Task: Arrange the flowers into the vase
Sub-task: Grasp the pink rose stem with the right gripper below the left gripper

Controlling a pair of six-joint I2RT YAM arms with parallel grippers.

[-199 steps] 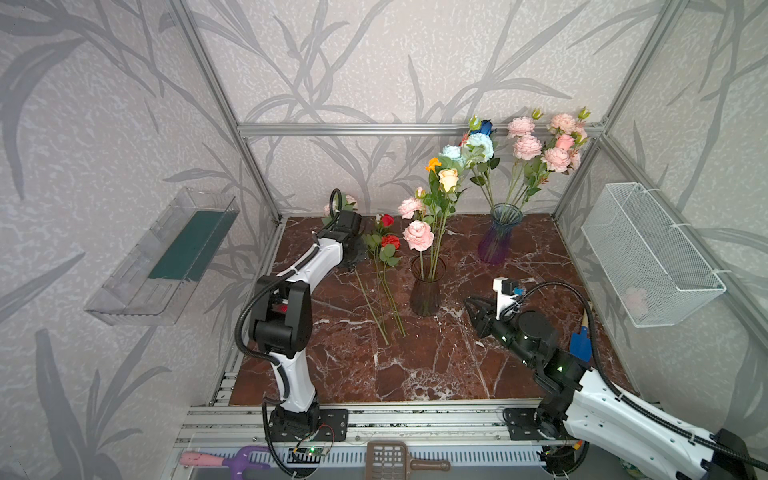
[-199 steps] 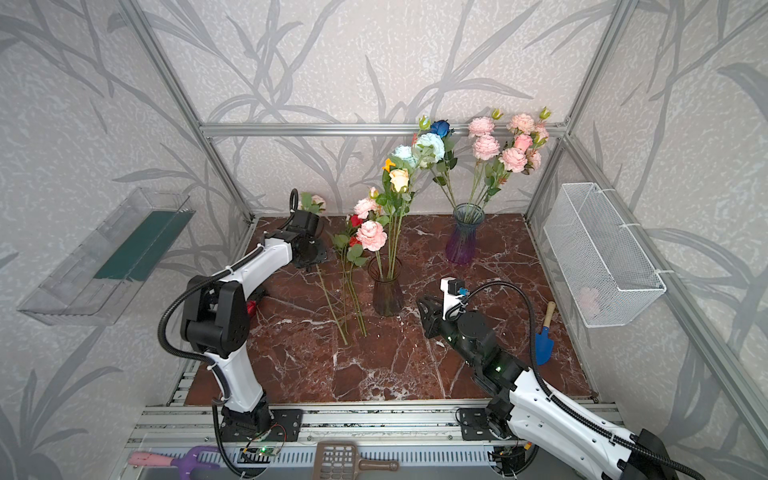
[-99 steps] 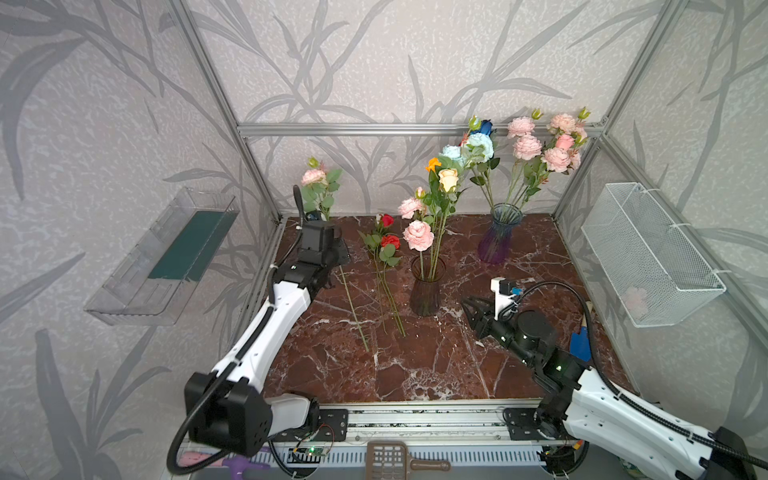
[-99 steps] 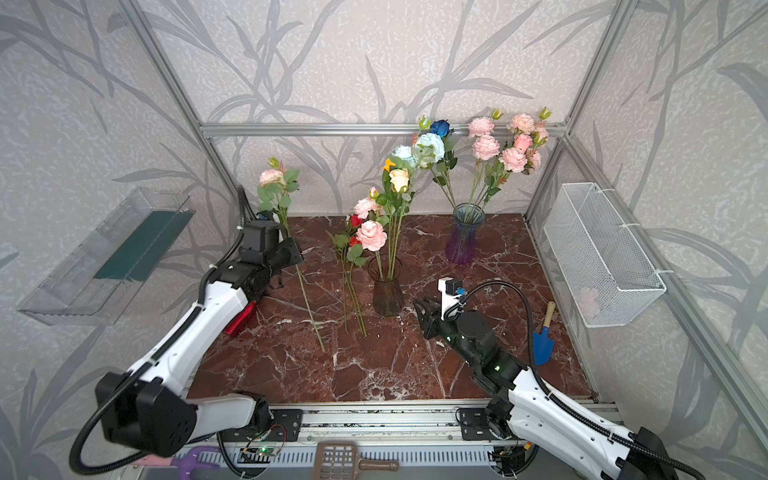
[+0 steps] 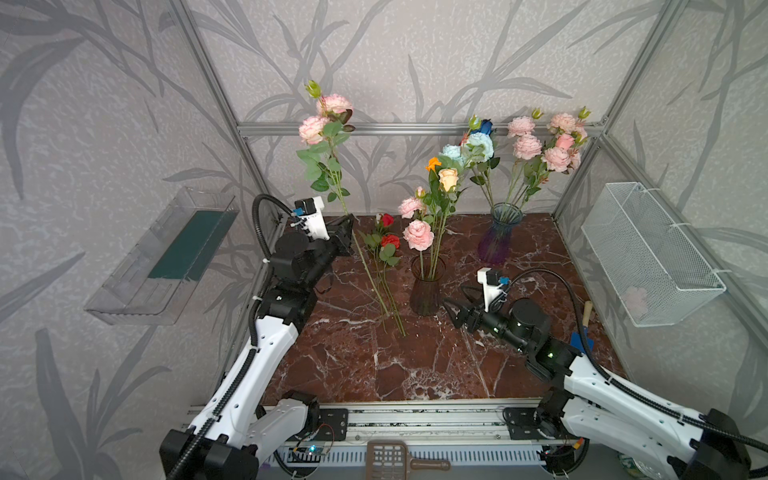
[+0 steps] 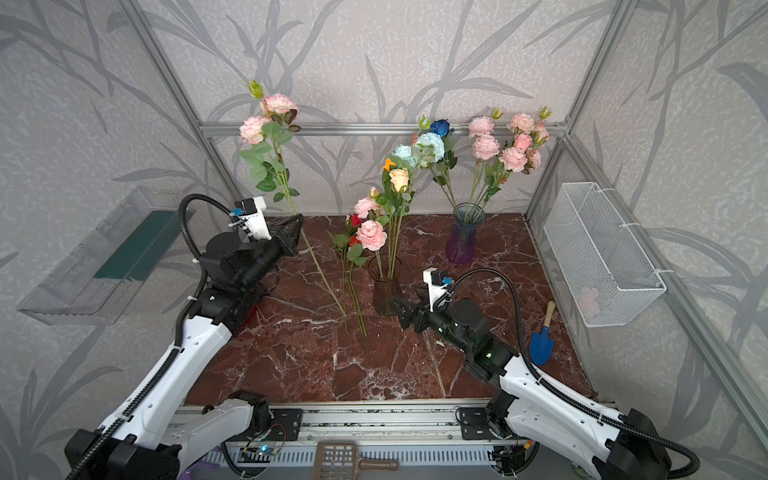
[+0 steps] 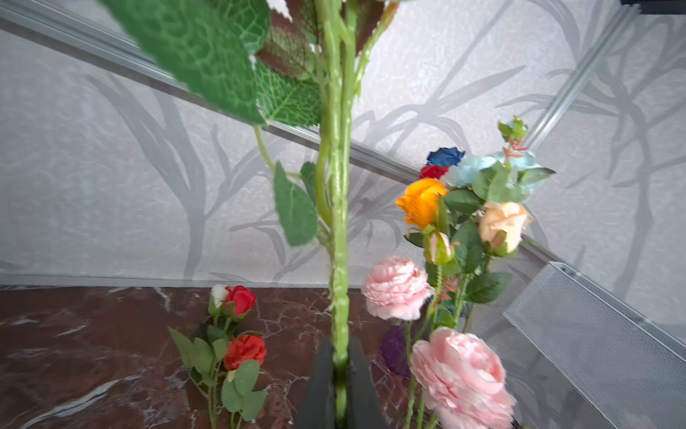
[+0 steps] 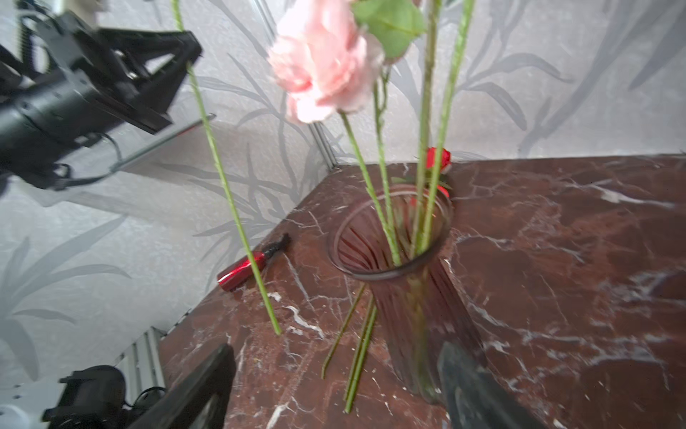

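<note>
My left gripper (image 5: 348,232) is clamped on the green stem of the pink flower spray (image 5: 328,137), which stands nearly upright above the far left of the counter (image 5: 353,365). Its blooms are high against the back wall. The stem slants down and to the right, and its cut end is low over the counter, left of the brown vase (image 5: 424,291); whether it touches I cannot tell.

The brown vase stands mid-counter and holds pink, cream and orange blooms. The red roses (image 5: 386,243) lie flat just to its left. The purple vase (image 5: 496,241), far right, holds pale blue, dark blue and pink blooms.

My right gripper (image 5: 459,303) is empty with its jaws spread wide, well above the counter and just right of the brown vase.
</note>
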